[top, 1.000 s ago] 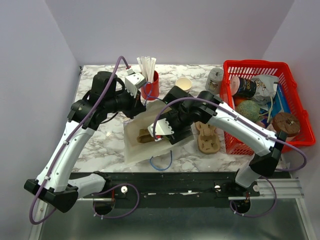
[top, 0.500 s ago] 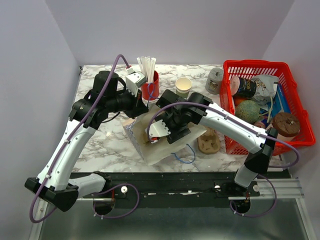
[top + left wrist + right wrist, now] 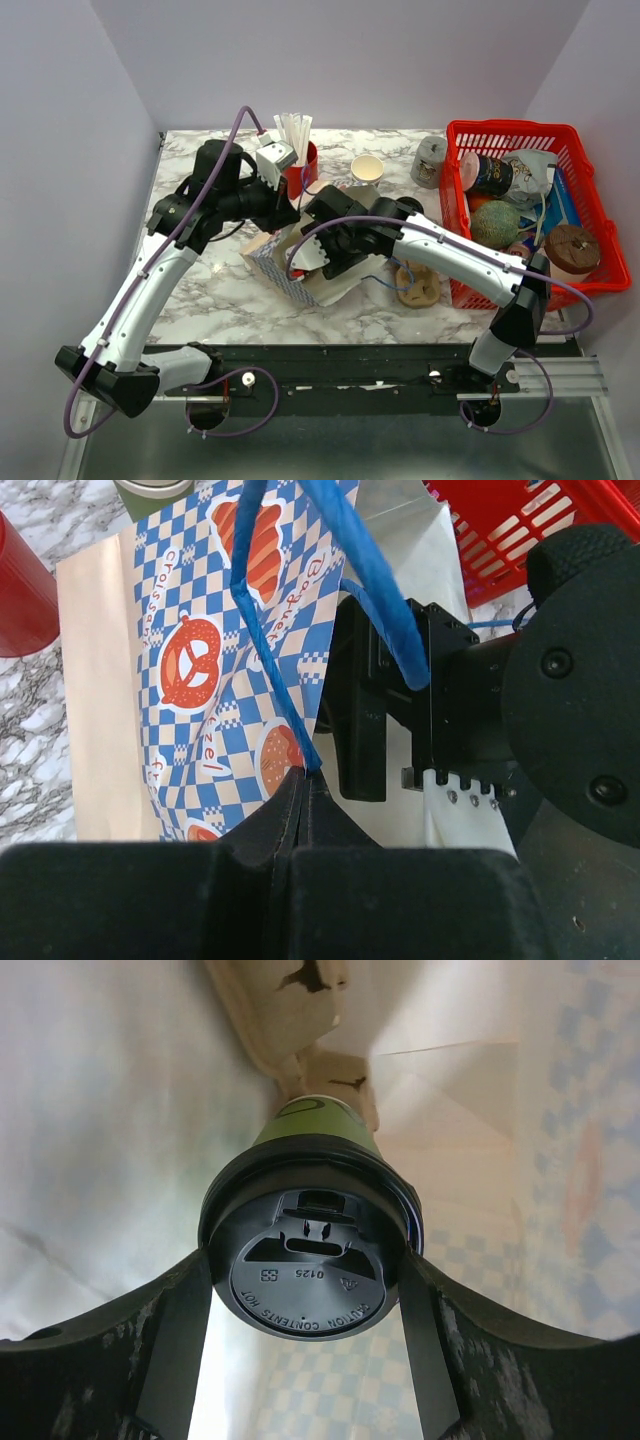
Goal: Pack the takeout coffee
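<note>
My right gripper (image 3: 305, 1280) is shut on the takeout coffee, a cup with a green band (image 3: 312, 1118) and a black lid (image 3: 305, 1275). It holds the cup inside a blue-checked paper bag (image 3: 272, 262), above a brown pulp tray (image 3: 285, 1000) in the bag. In the top view the right gripper (image 3: 322, 262) reaches into the bag's mouth and the cup is hidden. My left gripper (image 3: 303, 780) is shut on the bag's blue handle (image 3: 262, 645) and holds the bag open; it also shows in the top view (image 3: 283, 212).
A red cup of white straws (image 3: 300, 168) and an open cream paper cup (image 3: 367, 168) stand behind the bag. Another pulp tray (image 3: 418, 285) lies right of it. A red basket (image 3: 580, 215) of goods fills the right side.
The bag has gone from lying flat to standing tilted, a little further left and back. The right gripper has moved left, deeper into the bag.
</note>
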Tool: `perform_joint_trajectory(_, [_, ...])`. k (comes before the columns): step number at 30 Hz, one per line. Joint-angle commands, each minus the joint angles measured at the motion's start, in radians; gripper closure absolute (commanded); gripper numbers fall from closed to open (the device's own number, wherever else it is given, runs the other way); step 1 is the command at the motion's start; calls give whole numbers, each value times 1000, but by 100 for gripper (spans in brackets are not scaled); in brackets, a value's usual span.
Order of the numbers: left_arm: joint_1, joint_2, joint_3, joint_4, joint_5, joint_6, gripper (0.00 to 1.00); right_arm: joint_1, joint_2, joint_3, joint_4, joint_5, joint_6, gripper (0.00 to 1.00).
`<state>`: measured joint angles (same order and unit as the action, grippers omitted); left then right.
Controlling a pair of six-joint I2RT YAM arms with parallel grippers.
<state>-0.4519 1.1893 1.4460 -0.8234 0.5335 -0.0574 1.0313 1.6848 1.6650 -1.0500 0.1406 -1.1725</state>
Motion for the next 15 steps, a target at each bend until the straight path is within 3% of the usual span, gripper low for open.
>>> perform_joint_trajectory(1, [4,12,-18,14,46,-2,100,7,-34,-40,232,53,-16,100])
perform_joint_trajectory(7, [10,30,-9,-5,20,28,100,6,-31,-76,415,73,-10,100])
perform_joint_trajectory(15, [27,65,31,-28,-30,76,100,-11,-37,-91,435,89,5,100])
